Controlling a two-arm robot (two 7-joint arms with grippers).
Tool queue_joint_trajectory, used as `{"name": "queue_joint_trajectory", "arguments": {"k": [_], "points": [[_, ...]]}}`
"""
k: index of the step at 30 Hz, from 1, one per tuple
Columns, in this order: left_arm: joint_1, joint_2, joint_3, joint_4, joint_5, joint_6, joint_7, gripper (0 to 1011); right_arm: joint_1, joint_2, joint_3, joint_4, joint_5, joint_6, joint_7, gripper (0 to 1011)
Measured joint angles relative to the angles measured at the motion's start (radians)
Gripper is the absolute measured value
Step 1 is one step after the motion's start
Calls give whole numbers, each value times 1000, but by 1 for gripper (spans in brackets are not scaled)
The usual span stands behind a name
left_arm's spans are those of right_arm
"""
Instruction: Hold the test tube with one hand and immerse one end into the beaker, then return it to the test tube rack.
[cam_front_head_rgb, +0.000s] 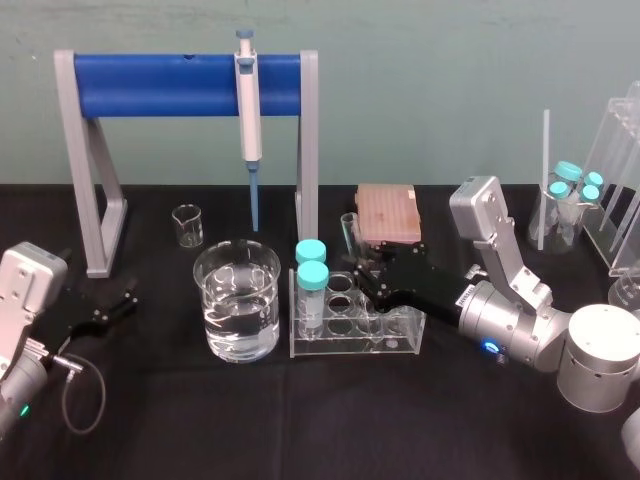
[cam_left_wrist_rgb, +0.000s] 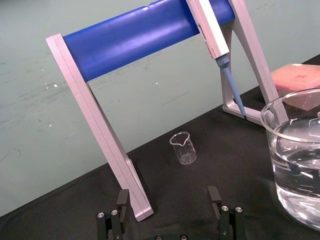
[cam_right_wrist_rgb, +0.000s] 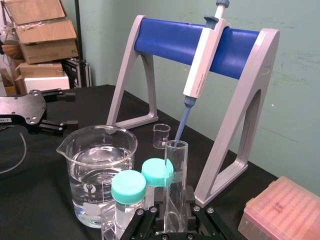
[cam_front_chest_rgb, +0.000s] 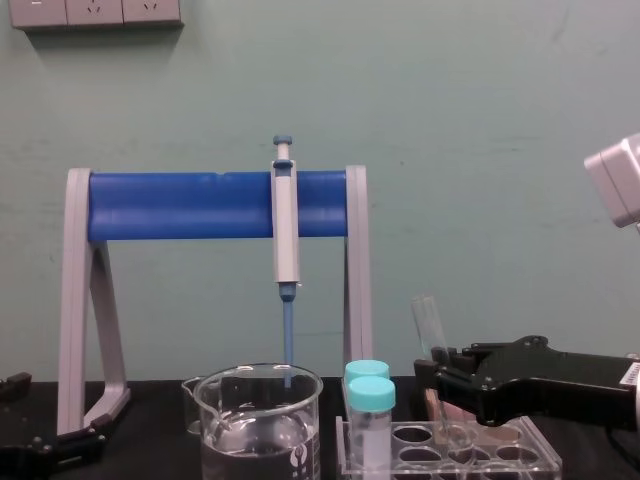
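Right gripper (cam_front_head_rgb: 360, 270): I read its black fingers clamped on the long clear glass test tube (cam_right_wrist_rgb: 175, 175), closest in the right wrist view.
Tube position: the chest view shows it tilted, lower end in the low clear plastic rack (cam_front_chest_rgb: 535, 460).
Wide clear glass beaker (cam_front_head_rgb: 238, 300): holds water, just left of the rack.
Left gripper (cam_left_wrist_rgb: 168, 202): jaws spread, parked at the table's left.

You see a black cloth (cam_front_head_rgb: 300, 420); a pale green wall (cam_front_head_rgb: 450, 60); the stand (cam_front_head_rgb: 180, 85), blue bar on grey legs; teal caps (cam_front_head_rgb: 312, 273); a pink box (cam_front_head_rgb: 388, 212); clear beaker (cam_front_head_rgb: 222, 285) with white marks; clear tube (cam_right_wrist_rgb: 176, 170); black right gripper (cam_front_head_rgb: 363, 275).
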Motion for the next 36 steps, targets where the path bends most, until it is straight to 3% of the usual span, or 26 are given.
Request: {"name": "queue_joint_trajectory", "arguments": {"k": [17, 36], "points": [[0, 0, 0, 0, 0, 0, 0, 1000, 0, 0, 0, 0, 0, 0, 0, 226], [0, 0, 0, 0, 0, 0, 0, 1000, -47, -5, 51, -31, 64, -37, 1, 226]]}}
